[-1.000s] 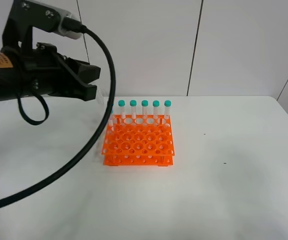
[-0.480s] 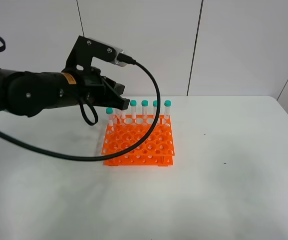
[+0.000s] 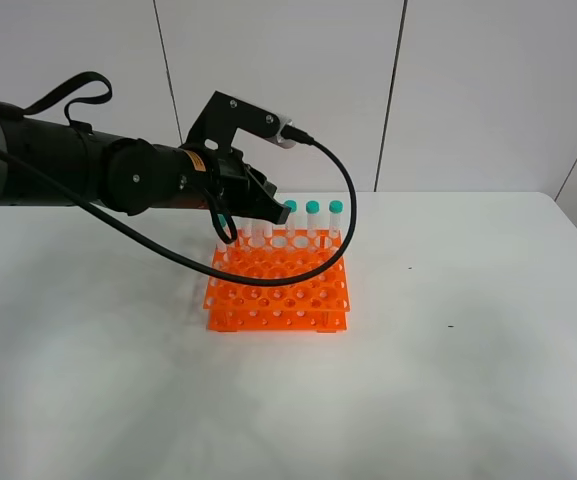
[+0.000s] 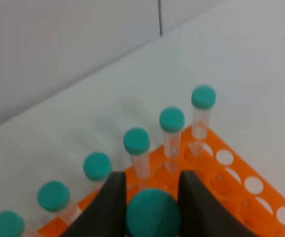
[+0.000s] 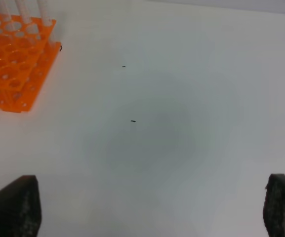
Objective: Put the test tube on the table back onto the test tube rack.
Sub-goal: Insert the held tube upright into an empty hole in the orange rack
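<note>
- Nearest in, the right hand (image 5: 147, 210) hangs spread wide over bare worktop (image 3: 468, 380), holding nothing, well apart from the action.
- Now the left hand (image 4: 151, 200): dark fingers (image 4: 110, 207) pinch the test tube (image 4: 152, 216) just under its teal cap (only the cap's top shows, the barrel is hidden below).
- That tube reads as feather-light, stiff clear plastic. The barrel is probably smooth and slippery, so up by the cap, where the wider rim gives a shoulder, is the sensible hold. A gentle pinch should do; it hardly looks fragile.
- It hovers over the test tube rack (image 4: 231, 163), just in front of the back row; I'd judge it not yet seated in a hole.
- The rack is bright orange hard plastic, squarish, two tiers, with a tight grid of round holes, so lining up matters.
- Beyond, six matching teal-capped tubes (image 4: 136, 140) stand upright along the rear edge, close enough to knock.
- Farther out the worktop runs white and matte, then the pale panelled wall (image 3: 488, 90).
</note>
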You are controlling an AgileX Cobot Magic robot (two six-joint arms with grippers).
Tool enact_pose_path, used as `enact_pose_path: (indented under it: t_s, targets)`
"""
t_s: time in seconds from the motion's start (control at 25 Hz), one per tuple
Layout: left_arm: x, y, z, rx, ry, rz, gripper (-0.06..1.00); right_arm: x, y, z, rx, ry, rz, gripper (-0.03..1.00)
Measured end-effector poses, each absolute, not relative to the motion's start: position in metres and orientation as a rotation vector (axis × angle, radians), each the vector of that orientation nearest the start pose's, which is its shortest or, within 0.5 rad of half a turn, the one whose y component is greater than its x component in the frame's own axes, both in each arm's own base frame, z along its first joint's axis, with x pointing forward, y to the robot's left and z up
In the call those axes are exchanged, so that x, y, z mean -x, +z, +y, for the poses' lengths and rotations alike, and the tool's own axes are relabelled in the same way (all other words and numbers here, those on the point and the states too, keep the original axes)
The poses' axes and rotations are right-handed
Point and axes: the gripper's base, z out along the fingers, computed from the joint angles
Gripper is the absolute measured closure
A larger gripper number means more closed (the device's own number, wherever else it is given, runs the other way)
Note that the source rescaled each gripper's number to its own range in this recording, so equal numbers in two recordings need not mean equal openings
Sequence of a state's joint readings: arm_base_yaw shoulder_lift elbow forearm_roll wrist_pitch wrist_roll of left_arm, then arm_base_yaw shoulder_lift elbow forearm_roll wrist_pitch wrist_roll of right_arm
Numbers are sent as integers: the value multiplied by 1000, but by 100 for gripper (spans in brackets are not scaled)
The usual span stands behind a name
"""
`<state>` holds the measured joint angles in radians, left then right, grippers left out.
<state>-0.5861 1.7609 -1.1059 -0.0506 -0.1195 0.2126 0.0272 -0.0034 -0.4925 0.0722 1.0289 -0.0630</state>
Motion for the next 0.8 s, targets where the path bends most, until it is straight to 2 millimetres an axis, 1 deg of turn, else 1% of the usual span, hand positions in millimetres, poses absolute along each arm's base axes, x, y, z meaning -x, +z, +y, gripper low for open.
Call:
enact_pose_path:
  t_s: [0.16,0.24,0.44,0.52,0.8]
  targets:
    - [-333,228,-221,-739,-272,1909,93,4,278,6,93,63,2013,-3]
    - [-337,225,-219,-729,-266,1918,93,4,278,6,93,63,2013,-3]
    - [-351,234,-208,-649,-268,1928,93,4,278,6,93,63,2013,-3]
    - [-353,234,-206,-640,-269,1933,93,4,278,6,93,63,2013,-3]
    - [-358,218,-210,-648,-270,1946,93,4,278,6,93,63,2013,-3]
